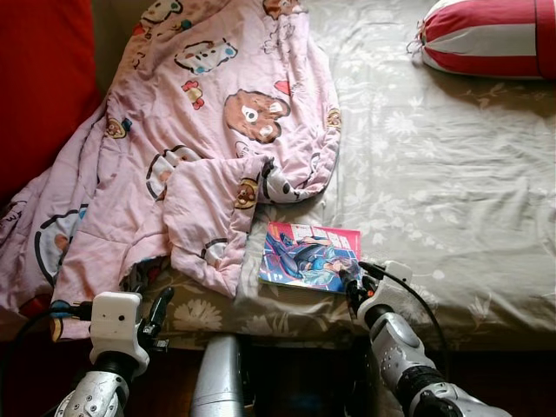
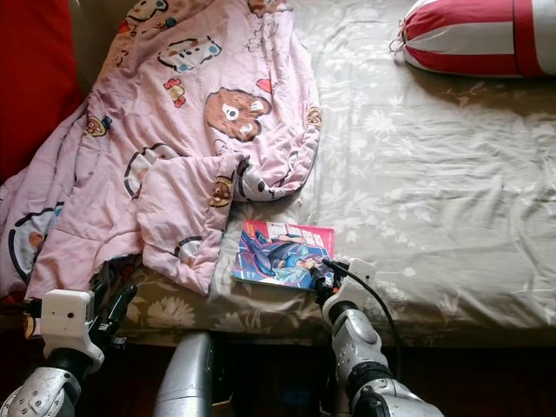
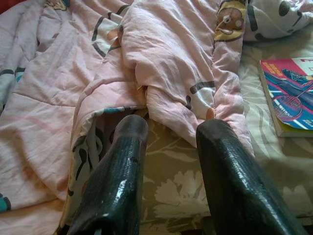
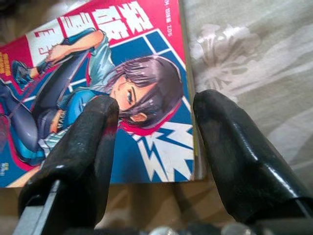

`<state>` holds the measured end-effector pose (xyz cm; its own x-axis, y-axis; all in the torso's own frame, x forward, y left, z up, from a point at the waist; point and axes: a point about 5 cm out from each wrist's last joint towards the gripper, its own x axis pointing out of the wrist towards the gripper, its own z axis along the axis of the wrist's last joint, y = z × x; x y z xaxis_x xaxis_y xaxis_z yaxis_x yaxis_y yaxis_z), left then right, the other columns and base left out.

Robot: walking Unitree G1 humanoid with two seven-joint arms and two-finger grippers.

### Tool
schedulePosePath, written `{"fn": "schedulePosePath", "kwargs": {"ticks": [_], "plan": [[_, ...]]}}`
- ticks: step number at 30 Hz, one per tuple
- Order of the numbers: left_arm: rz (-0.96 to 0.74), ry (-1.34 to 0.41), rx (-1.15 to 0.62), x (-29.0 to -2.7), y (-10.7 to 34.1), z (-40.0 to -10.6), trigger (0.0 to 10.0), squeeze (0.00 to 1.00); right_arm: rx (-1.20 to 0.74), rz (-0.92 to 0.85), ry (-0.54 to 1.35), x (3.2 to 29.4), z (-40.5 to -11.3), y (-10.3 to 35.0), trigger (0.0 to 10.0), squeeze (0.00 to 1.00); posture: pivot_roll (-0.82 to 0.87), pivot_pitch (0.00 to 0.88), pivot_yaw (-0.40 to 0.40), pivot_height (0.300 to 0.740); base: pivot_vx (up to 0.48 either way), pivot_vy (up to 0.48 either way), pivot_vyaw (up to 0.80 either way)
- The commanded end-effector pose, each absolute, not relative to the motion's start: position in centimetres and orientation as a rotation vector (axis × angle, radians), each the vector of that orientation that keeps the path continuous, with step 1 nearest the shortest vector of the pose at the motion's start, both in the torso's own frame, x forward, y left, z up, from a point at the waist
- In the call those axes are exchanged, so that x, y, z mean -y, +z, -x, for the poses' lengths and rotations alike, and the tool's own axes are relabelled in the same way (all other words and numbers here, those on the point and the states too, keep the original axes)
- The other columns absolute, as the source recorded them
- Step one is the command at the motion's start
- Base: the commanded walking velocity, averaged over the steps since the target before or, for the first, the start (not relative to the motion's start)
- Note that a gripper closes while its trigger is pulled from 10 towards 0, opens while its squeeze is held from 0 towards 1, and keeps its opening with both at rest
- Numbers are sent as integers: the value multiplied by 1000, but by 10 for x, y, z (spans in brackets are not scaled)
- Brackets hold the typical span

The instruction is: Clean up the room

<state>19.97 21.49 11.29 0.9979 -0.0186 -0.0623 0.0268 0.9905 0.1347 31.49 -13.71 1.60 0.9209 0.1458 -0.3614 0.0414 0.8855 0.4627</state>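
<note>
Just open right gripper – straddling book corner.

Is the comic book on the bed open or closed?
Closed. The comic book lies flat on the bed sheet with its whole front cover facing up, no inside pages showing. The right gripper sits open at its corner.

Right gripper at bed's front edge, fingers spread — left gripper raised at front edge, fingers parted.
</note>
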Motion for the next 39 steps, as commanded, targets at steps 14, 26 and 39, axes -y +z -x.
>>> {"fn": "schedulePosePath", "kwargs": {"ticks": [14,26,39], "plan": [[-155,-21,-97,-218,115,-189,10000,0,-511,-599,44,136,-292,-9,10000,0,307,287,86,595,0,0,0],[-168,-28,-101,-217,118,-185,10000,0,-581,-797,9,134,-272,-27,10000,0,326,297,93,595,0,0,0],[-180,-19,-112,-220,118,-181,10000,0,-555,-946,144,111,-280,-17,10000,0,336,300,97,595,0,0,0]]}}
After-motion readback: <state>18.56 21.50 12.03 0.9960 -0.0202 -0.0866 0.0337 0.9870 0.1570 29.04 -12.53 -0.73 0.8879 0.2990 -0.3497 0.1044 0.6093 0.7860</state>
